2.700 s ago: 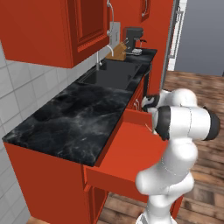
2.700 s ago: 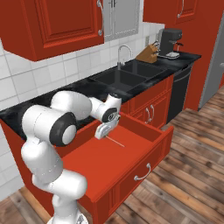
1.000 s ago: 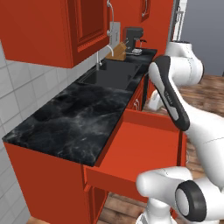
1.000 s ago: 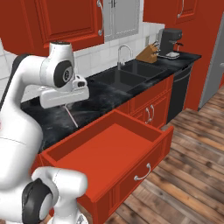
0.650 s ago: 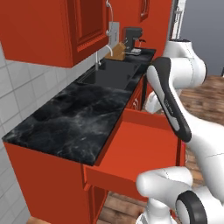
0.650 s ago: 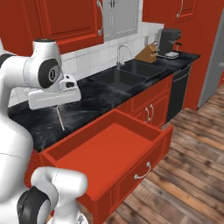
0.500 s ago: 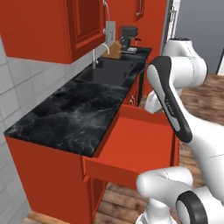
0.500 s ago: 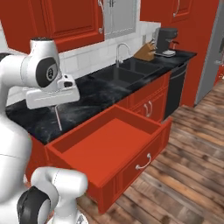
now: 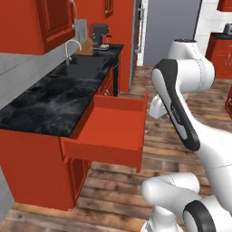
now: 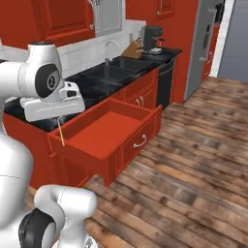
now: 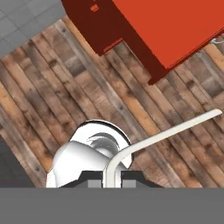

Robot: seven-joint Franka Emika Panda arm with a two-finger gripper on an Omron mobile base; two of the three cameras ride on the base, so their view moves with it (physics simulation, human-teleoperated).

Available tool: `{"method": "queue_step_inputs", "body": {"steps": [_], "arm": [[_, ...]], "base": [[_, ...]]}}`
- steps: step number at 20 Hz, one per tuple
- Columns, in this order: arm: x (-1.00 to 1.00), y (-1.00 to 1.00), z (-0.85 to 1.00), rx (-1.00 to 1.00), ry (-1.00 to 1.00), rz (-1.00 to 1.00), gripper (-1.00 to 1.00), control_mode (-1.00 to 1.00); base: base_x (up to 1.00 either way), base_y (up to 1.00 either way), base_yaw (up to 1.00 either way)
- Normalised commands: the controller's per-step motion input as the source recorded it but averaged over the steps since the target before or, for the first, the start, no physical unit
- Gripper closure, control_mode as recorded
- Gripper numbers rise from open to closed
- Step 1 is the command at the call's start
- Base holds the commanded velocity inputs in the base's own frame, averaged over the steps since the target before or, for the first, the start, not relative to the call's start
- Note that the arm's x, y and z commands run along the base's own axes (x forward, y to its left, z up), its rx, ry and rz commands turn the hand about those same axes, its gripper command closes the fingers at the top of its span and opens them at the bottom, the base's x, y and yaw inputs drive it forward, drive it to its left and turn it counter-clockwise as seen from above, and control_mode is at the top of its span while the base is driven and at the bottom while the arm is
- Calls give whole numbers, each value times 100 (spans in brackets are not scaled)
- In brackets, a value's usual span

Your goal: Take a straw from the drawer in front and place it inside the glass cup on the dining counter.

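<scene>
Straw (image 11: 175, 131) clenched in tool (image 11: 111, 178) (bent end between fingers), carried high above floor for transport to cup.

Straw's (image 11: 166, 133) base behind claw (image 11: 111, 180)

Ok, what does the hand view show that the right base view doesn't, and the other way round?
Hand view: the straw seen close, pinched near its bend in the shut gripper. Right base view: the black counter with its sink, faucet and coffee machine. Shared: the straw, the open red drawer and the wooden floor.
</scene>
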Motion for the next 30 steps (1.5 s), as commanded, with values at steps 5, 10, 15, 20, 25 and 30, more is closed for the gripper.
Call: {"method": "queue_step_inputs", "body": {"steps": [5, 10, 15, 20, 25, 30], "arm": [[0, 0, 0, 0, 0, 0, 100, 100], [0, 0, 0, 0, 0, 0, 100, 100], [0, 0, 0, 0, 0, 0, 100, 100], [0, 0, 0, 0, 0, 0, 100, 100], [0, 0, 0, 0, 0, 0, 100, 100], [0, 0, 0, 0, 0, 0, 100, 100]], "base": [[-44, -49, -67], [-29, -66, -68], [-21, -63, -63], [-2, -61, -28], [7, -86, 0], [10, -100, 0]]}}
